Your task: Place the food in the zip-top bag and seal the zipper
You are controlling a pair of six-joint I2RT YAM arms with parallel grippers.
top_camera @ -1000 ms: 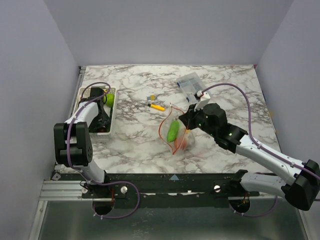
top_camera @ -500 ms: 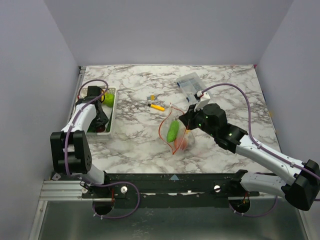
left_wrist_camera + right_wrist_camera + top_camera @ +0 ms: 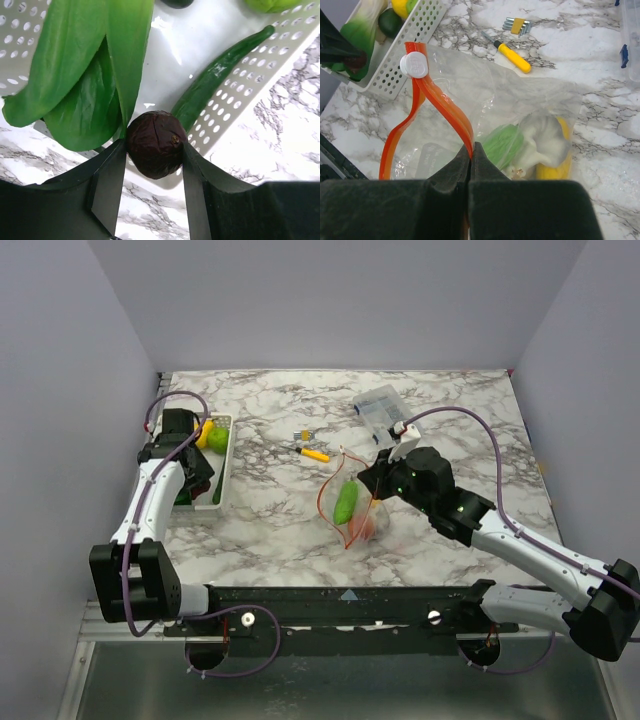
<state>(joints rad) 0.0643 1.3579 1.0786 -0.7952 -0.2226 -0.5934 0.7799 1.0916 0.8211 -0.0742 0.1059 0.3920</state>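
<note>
Overhead: left gripper down at white basket, far left, arm stretched out. Right gripper at zip-top bag, centre.
Left wrist: fingers clamp dark purple fruit across its middle, over basket rim. Fruit looks light, round, likely firm; could roll out.
Right wrist: jaws pinched shut on zipper, stiffest hold on floppy, slippery bag. Green food inside.

A white perforated basket sits at the left side of the marble table. Near the table's middle lies a small yellow-handled screwdriver. Just beyond it is what looks like a folding set of hex keys (too small to be sure). A clear box with blue edges rests farther back, to the right.
</note>
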